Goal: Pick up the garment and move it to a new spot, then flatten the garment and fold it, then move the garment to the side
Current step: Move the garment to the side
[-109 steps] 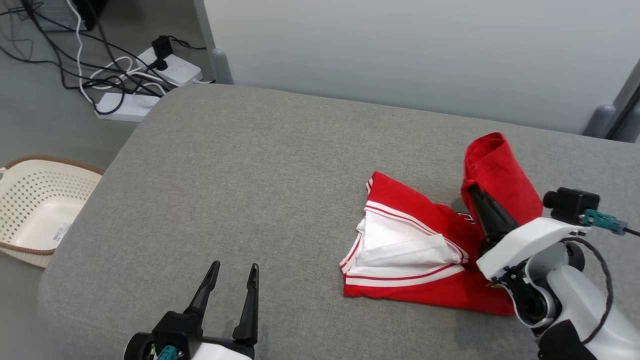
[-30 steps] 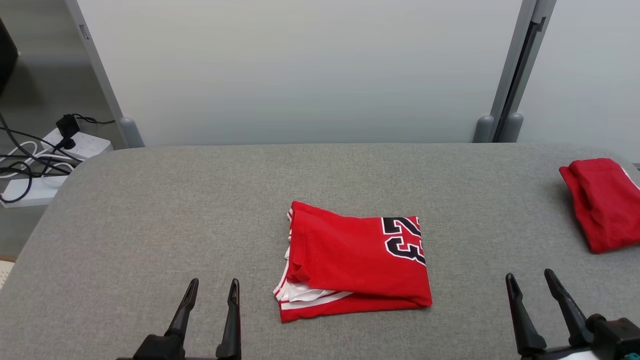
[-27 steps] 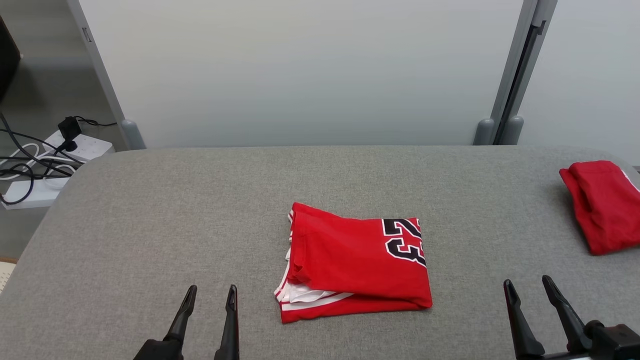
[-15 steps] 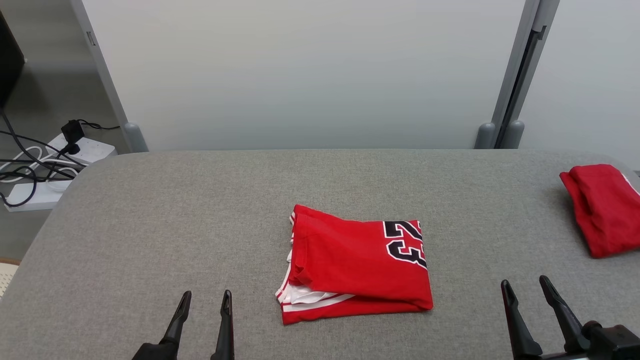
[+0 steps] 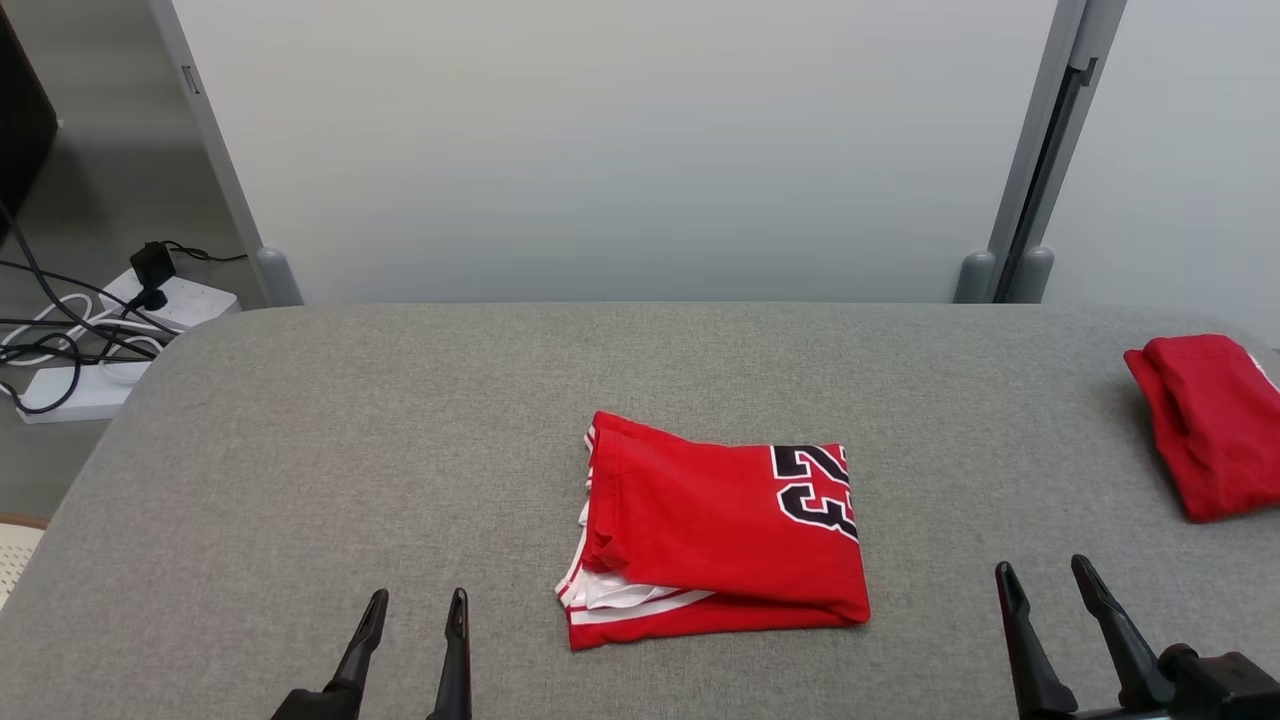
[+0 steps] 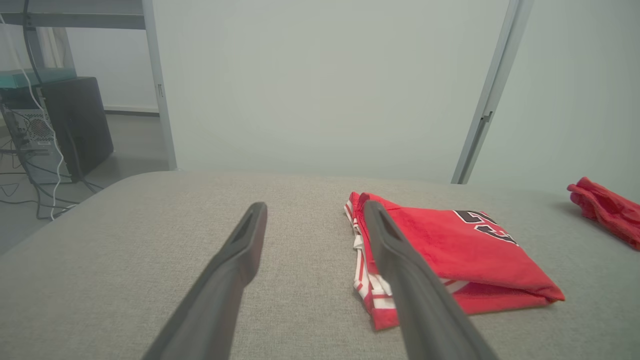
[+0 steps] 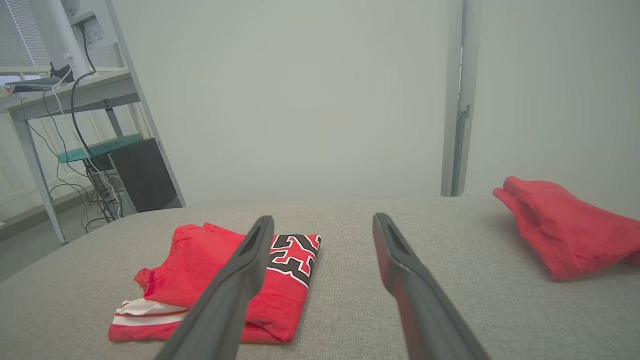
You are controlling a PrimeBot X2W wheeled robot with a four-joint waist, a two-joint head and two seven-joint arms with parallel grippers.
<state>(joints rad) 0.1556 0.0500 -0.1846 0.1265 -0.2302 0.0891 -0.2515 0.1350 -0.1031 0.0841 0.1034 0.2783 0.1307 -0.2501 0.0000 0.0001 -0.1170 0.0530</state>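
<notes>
A folded red garment, trimmed in white stripes and marked with a black number, lies flat near the middle of the grey, cloth-covered desk. It sits between the two tools and a little beyond them. The left tool and the right tool hover low at the near edge, well apart from the cloth, jaws spread wide and holding nothing.

The garment looks light, soft and limp, a thin jersey stacked in several layers. Lifted by one corner, it would likely sag and fall open. Its left end shows loose white layers peeking out. The right end looks like a closed, thicker fold. This seems the safer place to pinch, through every layer. The woven desk cover probably drags at cloth, so sliding the bundle may ruck it and lifting looks cleaner.

A second red cloth lies heaped at the desk's far right. Behind stands a pale partition wall with a grey post. A power strip and tangled cables lie on the floor to the left, and a dark computer tower stands beyond.
</notes>
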